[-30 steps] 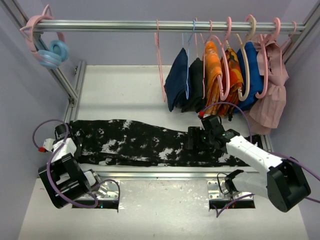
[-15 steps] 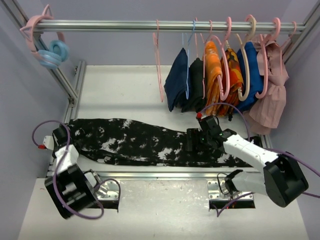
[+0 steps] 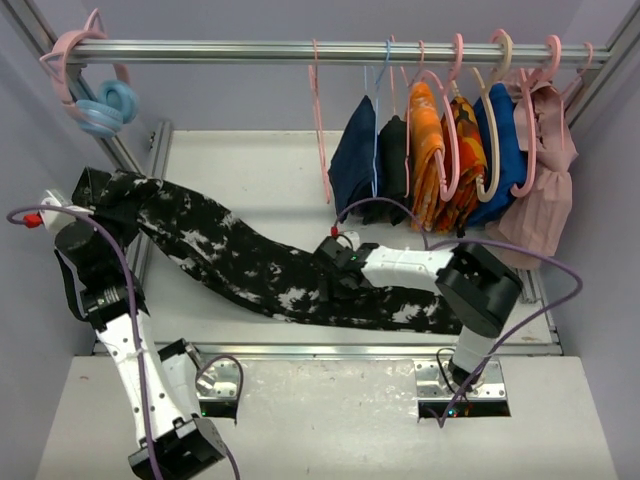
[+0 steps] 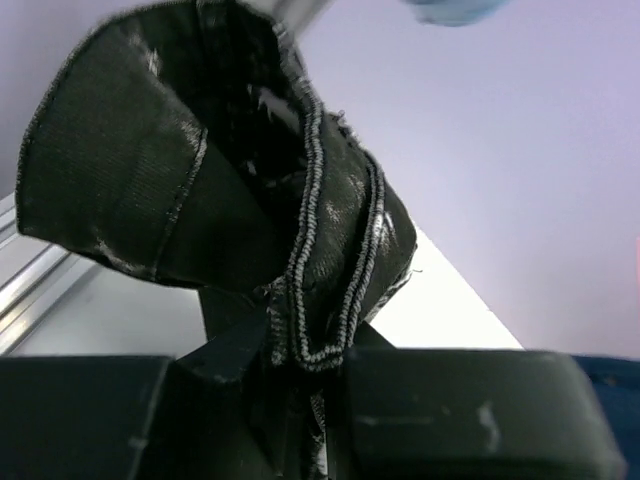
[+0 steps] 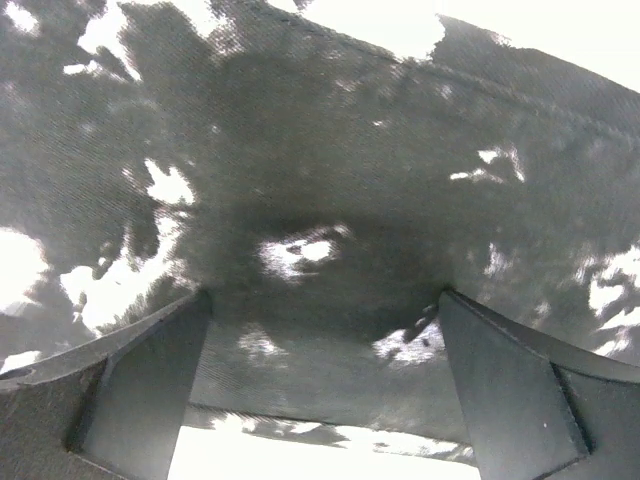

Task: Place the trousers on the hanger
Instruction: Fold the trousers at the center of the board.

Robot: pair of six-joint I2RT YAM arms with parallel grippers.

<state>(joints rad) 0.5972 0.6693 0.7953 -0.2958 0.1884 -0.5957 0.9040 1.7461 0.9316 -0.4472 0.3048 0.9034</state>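
Note:
The black trousers with white splatter (image 3: 250, 265) stretch diagonally from the upper left down to the right front of the table. Their left end is lifted off the table, and my left gripper (image 3: 97, 196) is shut on it. The left wrist view shows the stitched hem of the trousers (image 4: 250, 190) bunched and pinched in the left gripper (image 4: 310, 400). My right gripper (image 3: 335, 272) stands open, low over the middle of the trousers. In the right wrist view, patterned trouser fabric (image 5: 320, 180) fills the space between and beyond the right gripper (image 5: 320, 385). The thin pink hanger (image 3: 320, 135) hangs empty on the rail.
Right of the hanger the rail (image 3: 250, 48) carries a navy garment (image 3: 352, 160), a black one (image 3: 392, 165), orange ones (image 3: 428, 150), a blue one (image 3: 500, 150) and a pink one (image 3: 545, 190). Blue headphones (image 3: 105, 106) hang at the rail's left end. An aluminium bar (image 3: 330, 349) edges the table's front.
My left gripper shut on the trousers' left end and lifted it up and back, pulling the fabric into a diagonal. My right gripper slid left along the trousers, still open.

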